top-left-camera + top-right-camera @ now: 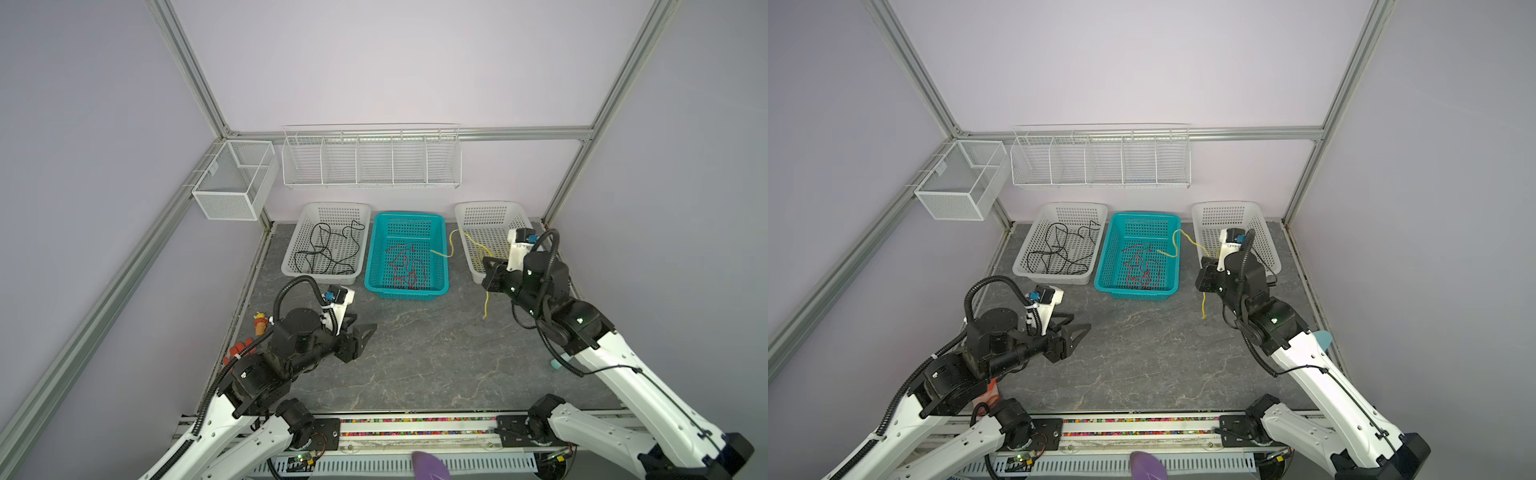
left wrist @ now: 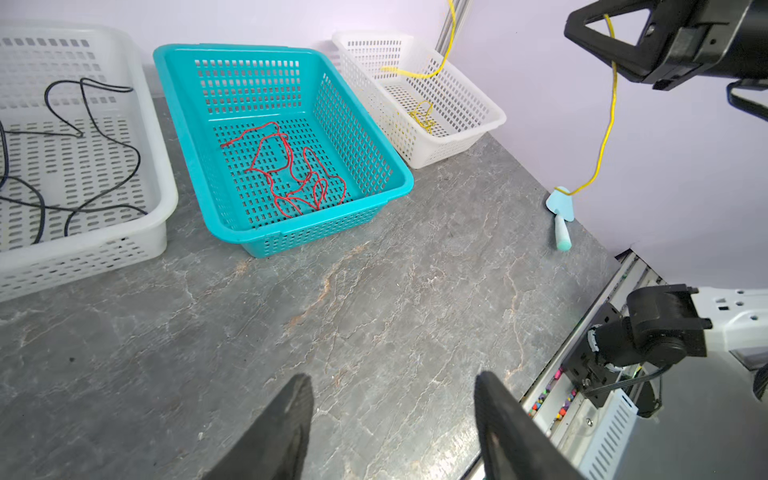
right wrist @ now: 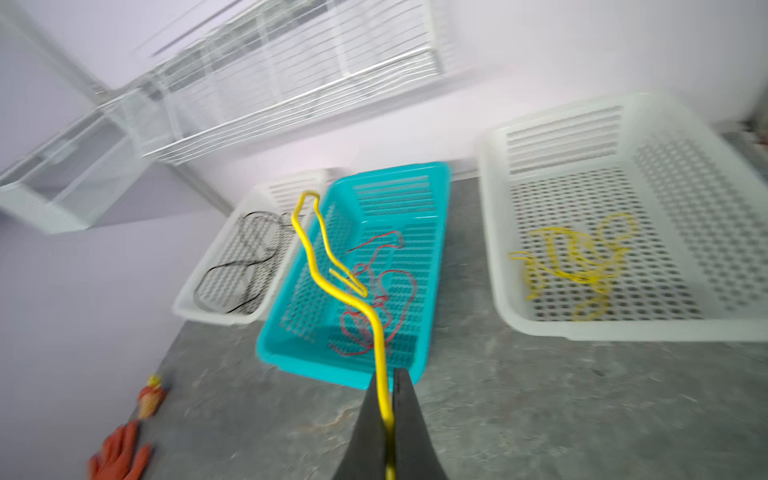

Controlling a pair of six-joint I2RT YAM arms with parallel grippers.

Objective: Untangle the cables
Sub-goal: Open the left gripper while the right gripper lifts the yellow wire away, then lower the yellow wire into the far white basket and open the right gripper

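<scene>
The right claw (image 3: pixel 388 376) is pressed together on a yellow cable (image 2: pixel 611 108), pinched partway along its length. One tail dangles below the claw toward the table (image 2: pixel 374 311). The other arcs out ahead of the claw, and in both top views its end dips over the rim of the teal basket (image 2: pixel 232 49), above the red cable (image 2: pixel 286 166) lying inside. Whether the two touch cannot be told. Just beside the claw sits a white basket (image 3: pixel 623 332) that already holds a loose yellow bundle (image 3: pixel 573 257). Beyond the teal basket, farthest from the claw, a second white basket (image 2: pixel 166 199) holds the black cable (image 1: pixel 328 249). The left claw (image 2: pixel 390 378) hovers well apart over bare table, fingers spread, with nothing between them. The step in hand looks like carrying the pinched cable into the nearby white basket. It would go best with a lift first, so the leading end clears the teal rim without hooking the red cable. A slow swing sideways should follow, with the pinch let go only once both tails hang inside the white walls.
</scene>
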